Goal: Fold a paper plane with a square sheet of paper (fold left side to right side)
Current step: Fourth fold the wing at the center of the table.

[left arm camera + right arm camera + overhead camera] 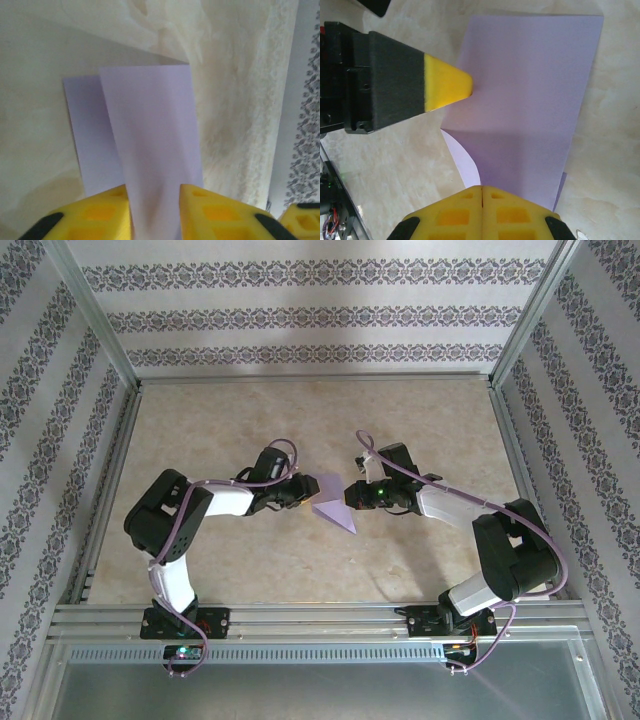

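Note:
The lavender square sheet of paper (333, 510) lies partly folded at mid-table between my two grippers. In the left wrist view, a raised flap of the sheet (150, 125) runs up between the fingers of my left gripper (152, 189), whose jaws stand apart on either side of it. My right gripper (482, 187) is shut, pinching the near edge of the sheet (530, 85), and the upper layer lifts off the table there. One left-gripper finger (450, 82) touches the sheet's left edge. From above, the left gripper (303, 490) and right gripper (358, 496) face each other across the paper.
The beige marbled table top (300, 410) is enclosed by patterned walls (40, 440) on three sides. Aluminium rails (320, 620) carrying both arm bases run along the near edge.

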